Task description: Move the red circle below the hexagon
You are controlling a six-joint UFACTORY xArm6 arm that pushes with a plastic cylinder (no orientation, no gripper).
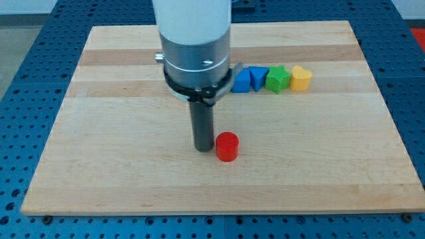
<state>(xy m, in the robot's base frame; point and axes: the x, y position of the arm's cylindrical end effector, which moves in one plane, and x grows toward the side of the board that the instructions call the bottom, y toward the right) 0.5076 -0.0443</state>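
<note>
The red circle [227,147], a short cylinder, stands on the wooden board [99,133] a little below the middle. My tip [202,148] rests on the board just to the view's left of it, very close or touching. Up and to the view's right is a row of blocks: two blue blocks, one [242,80] partly hidden behind the arm and one [258,78] beside it, then a green block [277,79] and a yellow block [301,78]. Their exact shapes are hard to make out, so I cannot tell which is the hexagon.
The arm's wide white and grey body [196,46] hides part of the board's upper middle. The board lies on a blue perforated table [20,99].
</note>
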